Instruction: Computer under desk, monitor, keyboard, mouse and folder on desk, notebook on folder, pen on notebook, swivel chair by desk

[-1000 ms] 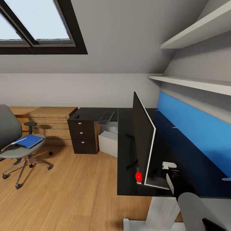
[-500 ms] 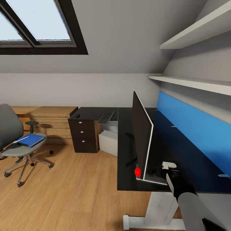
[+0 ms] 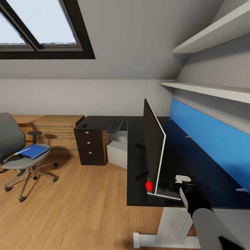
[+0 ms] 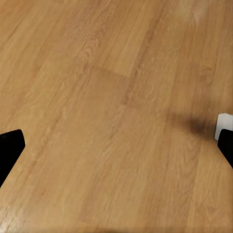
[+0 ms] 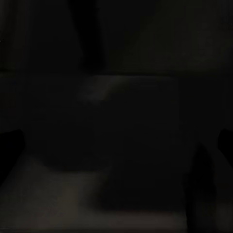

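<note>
The right gripper [image 3: 178,187] sits behind the monitor [image 3: 154,152] near its 5 o'clock corner; whether it is spread or pinching cannot be told (dark wrist view). The monitor stands edge-on on the desk [image 3: 135,194], long axis running 6 to 12 o'clock. Farther, the folder [image 3: 33,151] lies on the swivel chair [image 3: 14,152] at 9 o'clock, nearer the left gripper [image 4: 116,145], fingers spread over floor [image 4: 107,97].

Skylit room, near-black right wrist view

The right arm [image 3: 208,222] was a smooth light-grey tube that narrowed into a glossy black wrist section, capped by a small white fitting. The left gripper's [image 4: 116,145] fingers [image 4: 9,145] were plain matte black.
</note>
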Motion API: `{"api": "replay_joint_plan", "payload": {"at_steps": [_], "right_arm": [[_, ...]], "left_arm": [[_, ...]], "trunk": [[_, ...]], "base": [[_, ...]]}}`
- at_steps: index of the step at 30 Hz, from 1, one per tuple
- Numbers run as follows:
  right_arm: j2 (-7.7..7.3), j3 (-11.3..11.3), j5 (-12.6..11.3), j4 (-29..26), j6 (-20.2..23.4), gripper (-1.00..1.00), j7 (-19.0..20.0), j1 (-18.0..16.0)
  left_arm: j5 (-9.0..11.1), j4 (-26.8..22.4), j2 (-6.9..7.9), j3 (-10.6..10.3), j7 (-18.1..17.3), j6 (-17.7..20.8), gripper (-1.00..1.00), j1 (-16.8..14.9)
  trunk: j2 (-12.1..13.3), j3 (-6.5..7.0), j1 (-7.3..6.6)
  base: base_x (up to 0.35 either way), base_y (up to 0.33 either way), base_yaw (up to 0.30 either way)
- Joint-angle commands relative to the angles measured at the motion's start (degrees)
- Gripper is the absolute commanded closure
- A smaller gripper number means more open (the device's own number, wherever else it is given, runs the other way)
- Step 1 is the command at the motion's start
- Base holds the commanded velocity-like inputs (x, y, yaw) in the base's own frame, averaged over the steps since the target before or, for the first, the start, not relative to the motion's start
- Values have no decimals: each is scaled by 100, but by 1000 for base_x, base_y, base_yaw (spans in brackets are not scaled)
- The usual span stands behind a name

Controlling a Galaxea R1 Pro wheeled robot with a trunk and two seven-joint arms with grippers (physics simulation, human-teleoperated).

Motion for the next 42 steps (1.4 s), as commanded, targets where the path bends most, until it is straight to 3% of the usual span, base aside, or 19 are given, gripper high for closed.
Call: {"api": "replay_joint_plan", "payload": {"at_steps": [1, 24, 42], "right_arm": [[6, -35, 61, -9, 22, -100, 51, -5], [23, -45, 47, 187, -243, -100, 62, -5], [26, -47, 44, 209, -255, -100, 67, -5]], "left_arm": [[42, 3, -1, -9, -3, -17, -100, -3], [42, 3, -1, -9, -3, -16, -100, -3], [42, 3, -1, -9, -5, -9, -100, -3]], "trunk": [[-4, -6, 0], [-4, -6, 0], [-4, -6, 0]], "base": [[-1, 0, 0], [-2, 0, 0], [-114, 0, 0]]}}
